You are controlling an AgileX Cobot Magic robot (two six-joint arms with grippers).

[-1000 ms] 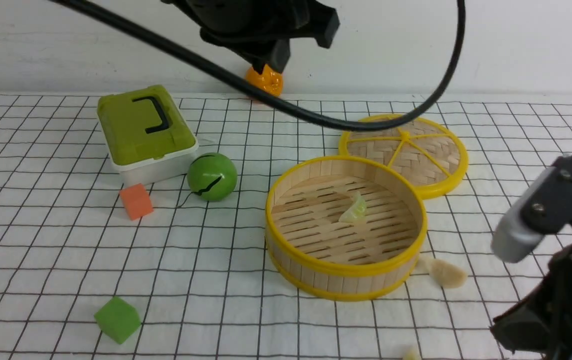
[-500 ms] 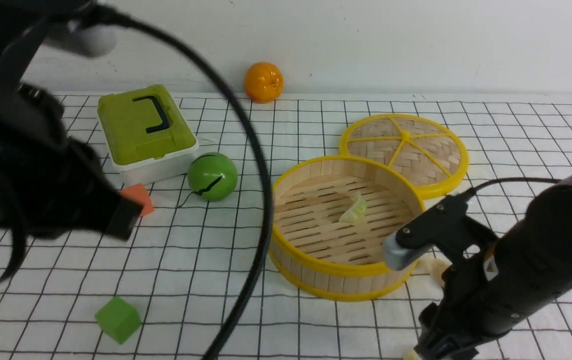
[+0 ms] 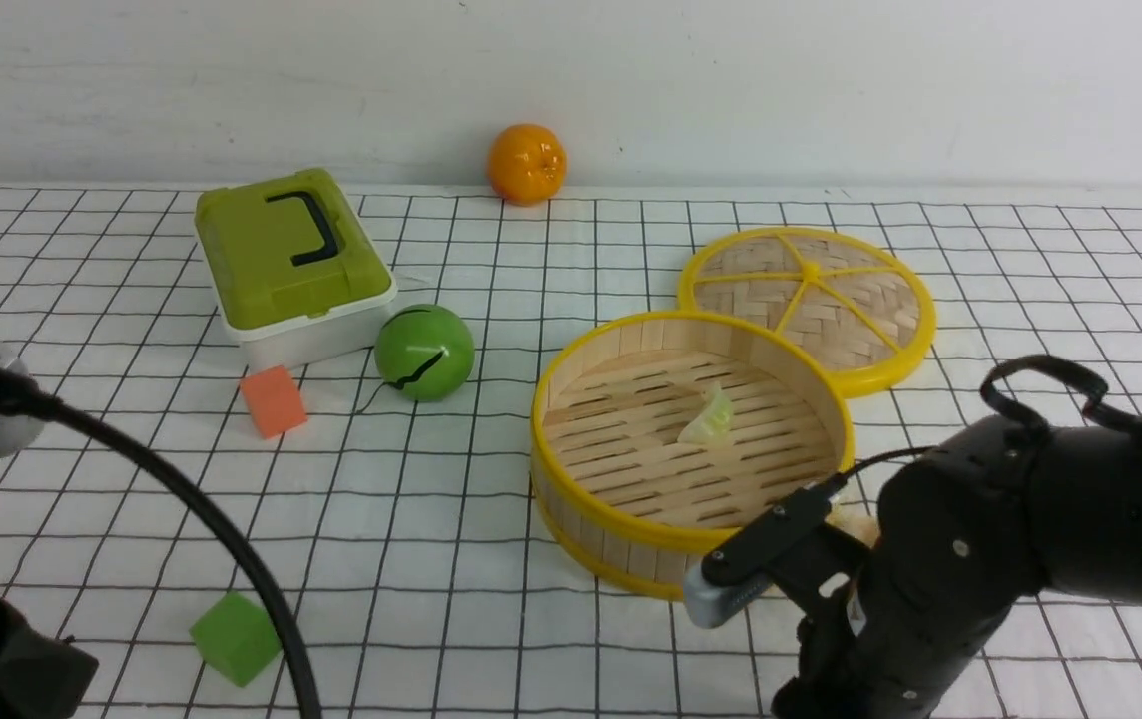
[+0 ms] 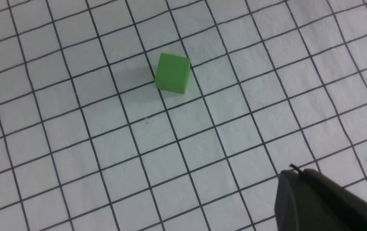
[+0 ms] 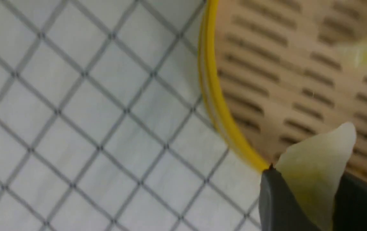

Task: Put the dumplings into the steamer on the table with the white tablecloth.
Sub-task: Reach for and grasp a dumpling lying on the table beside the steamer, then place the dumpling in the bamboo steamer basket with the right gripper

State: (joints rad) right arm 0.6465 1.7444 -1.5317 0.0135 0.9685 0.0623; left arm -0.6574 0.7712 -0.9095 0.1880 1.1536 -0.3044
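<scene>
The steamer stands right of centre on the white tablecloth. One pale green dumpling lies on its slatted floor; it shows blurred in the right wrist view. My right gripper is shut on a creamy dumpling, held over the steamer's yellow rim. My right arm hangs at the steamer's near right side and hides most of a third dumpling on the cloth. My left gripper is shut and empty above the cloth, near the green cube.
The woven lid lies behind the steamer. A green-lidded box, a green ball and an orange cube sit at the left. An orange is by the back wall. The green cube is at the front left.
My left arm has swung from over the table's middle back to the front left. My right arm has moved in to the steamer's near right side; the dumpling at the front edge no longer shows.
</scene>
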